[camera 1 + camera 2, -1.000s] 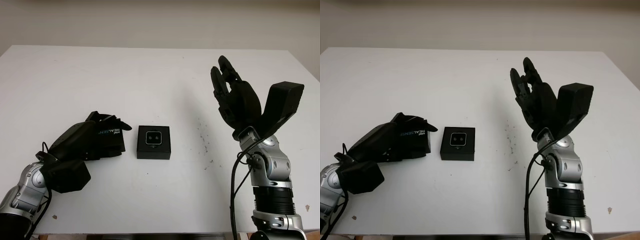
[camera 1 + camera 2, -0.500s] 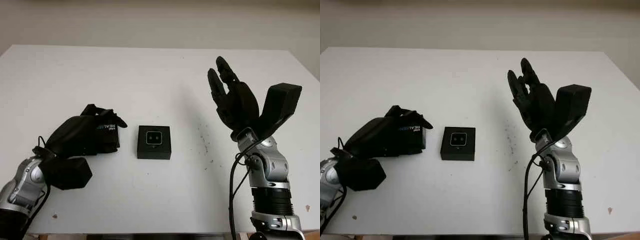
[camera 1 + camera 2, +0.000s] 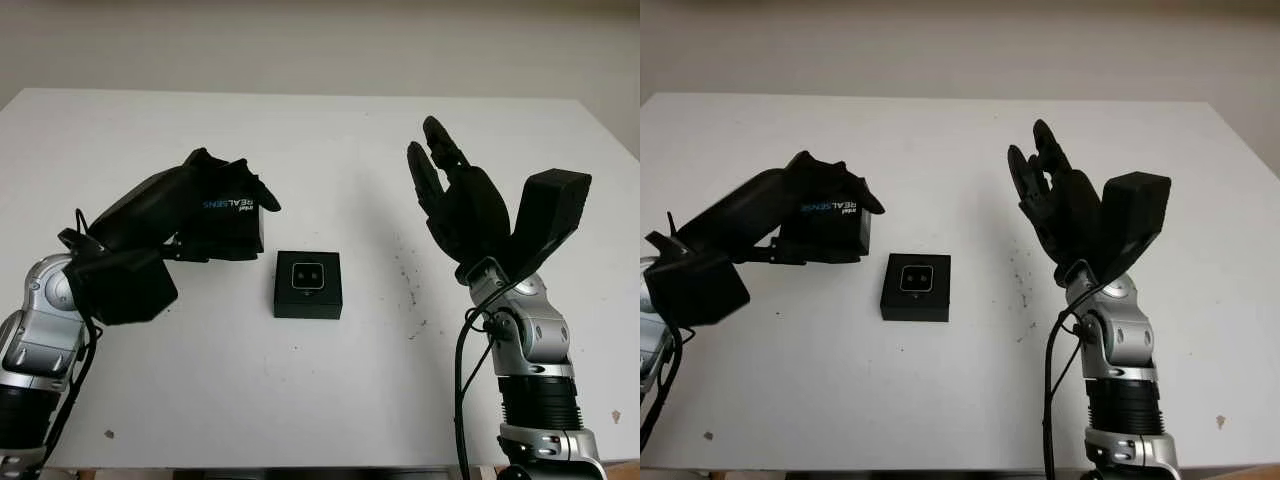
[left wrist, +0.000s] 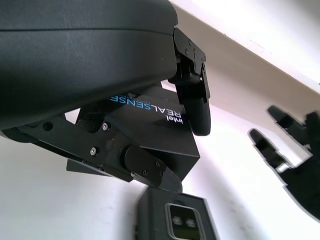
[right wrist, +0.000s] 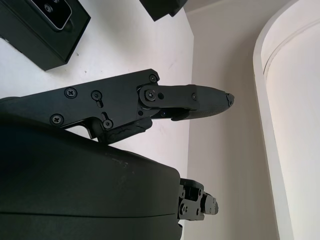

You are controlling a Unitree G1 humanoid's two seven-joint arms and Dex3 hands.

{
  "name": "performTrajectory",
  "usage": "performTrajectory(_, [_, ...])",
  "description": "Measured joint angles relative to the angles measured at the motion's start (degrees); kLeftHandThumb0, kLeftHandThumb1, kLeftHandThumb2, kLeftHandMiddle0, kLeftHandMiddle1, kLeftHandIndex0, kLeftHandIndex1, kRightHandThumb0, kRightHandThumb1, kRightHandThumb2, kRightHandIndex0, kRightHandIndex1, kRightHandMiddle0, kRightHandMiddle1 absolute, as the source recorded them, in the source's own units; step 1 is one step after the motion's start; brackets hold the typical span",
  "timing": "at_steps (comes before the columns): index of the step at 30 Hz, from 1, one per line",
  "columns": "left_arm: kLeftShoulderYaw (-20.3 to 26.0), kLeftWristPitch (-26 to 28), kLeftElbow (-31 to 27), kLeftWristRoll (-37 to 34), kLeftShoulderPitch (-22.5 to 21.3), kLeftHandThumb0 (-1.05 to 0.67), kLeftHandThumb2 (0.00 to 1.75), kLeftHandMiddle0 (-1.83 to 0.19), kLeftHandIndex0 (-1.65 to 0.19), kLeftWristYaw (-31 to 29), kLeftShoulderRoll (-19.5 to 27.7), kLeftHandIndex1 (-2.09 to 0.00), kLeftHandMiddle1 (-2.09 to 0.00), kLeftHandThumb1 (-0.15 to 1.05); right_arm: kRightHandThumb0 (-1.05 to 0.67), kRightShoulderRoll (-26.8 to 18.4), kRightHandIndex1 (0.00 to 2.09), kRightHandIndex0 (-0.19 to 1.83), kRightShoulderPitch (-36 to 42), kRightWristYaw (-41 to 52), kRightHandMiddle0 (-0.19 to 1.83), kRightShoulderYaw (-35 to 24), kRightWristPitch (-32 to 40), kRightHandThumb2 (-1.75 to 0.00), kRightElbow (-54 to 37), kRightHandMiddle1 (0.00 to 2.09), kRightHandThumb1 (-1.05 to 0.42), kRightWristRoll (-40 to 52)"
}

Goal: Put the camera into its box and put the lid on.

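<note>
One lid (image 3: 228, 213) in left hand (image 3: 195, 215); one box (image 3: 309, 285), one camera (image 3: 306, 275).

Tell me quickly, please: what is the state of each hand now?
Left hand: closed on the black cardboard lid, lifted above the white table.
Right hand: open, raised, holding nothing.

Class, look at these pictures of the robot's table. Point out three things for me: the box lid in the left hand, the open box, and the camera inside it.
lid (image 3: 228, 215), left eye view, on its printed side face.
box (image 3: 308, 305), left eye view, on its near rim.
camera (image 3: 307, 275), left eye view, on its lens face.
left hand (image 3: 170, 205), left eye view, on its back.
</note>
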Motion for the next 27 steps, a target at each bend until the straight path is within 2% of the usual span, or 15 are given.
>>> performTrajectory(5, [-1.60, 8.76, -4.43, -2.64, -1.12, -0.20, 0.13, -0.33, -0.24, -4.29, -1.65, -1.26, -1.52, 1.05, -0.58, 0.10, 0.06, -0.15, 0.06, -0.30, -0.08, 0.30, -0.70, -0.39, 0.10, 0.05, -1.05, -0.75])
performTrajectory(10, [-3.68, 8.15, -3.70, -3.23, -1.19, -0.21, 0.13, -0.37, -0.23, -4.39, -5.37, -1.35, -1.61, 1.05, -0.59, 1.22, 0.06, -0.15, 0.25, -1.37, -0.11, -0.01, -2.69, -0.54, 0.12, 0.04, -1.05, -0.76])
performTrajectory(14, [-5.07, 8.96, -2.94, -2.90, -1.12, -0.22, 0.15, -0.32, -0.18, -3.42, -7.84, -1.38, -1.72, 1.05, -0.72, 2.62, 0.01, -0.19, 0.24, -2.94, -0.19, -1.05, -4.09, -0.64, 0.23, 0.00, -1.05, -0.32])
performTrajectory(21, [-7.17, 10.42, -2.94, -0.05, 0.21, -0.16, 0.15, -0.27, -0.14, -0.89, -10.27, -1.45, -1.73, 1.05, -0.78, 4.02, 0.00, -0.19, -0.07, -4.73, -0.19, -2.04, -5.20, -0.66, 0.30, 0.00, -1.05, 0.63])
performTrajectory(27, [-8.11, 8.74, -1.56, 2.03, 1.41, -0.14, 0.15, -0.26, -0.11, 1.13, -11.43, -1.50, -1.89, 1.05, -0.78, 4.05, 0.00, -0.19, -0.58, -5.09, -0.19, -1.95, -5.99, -0.65, 0.74, 0.00, -1.05, 0.62])
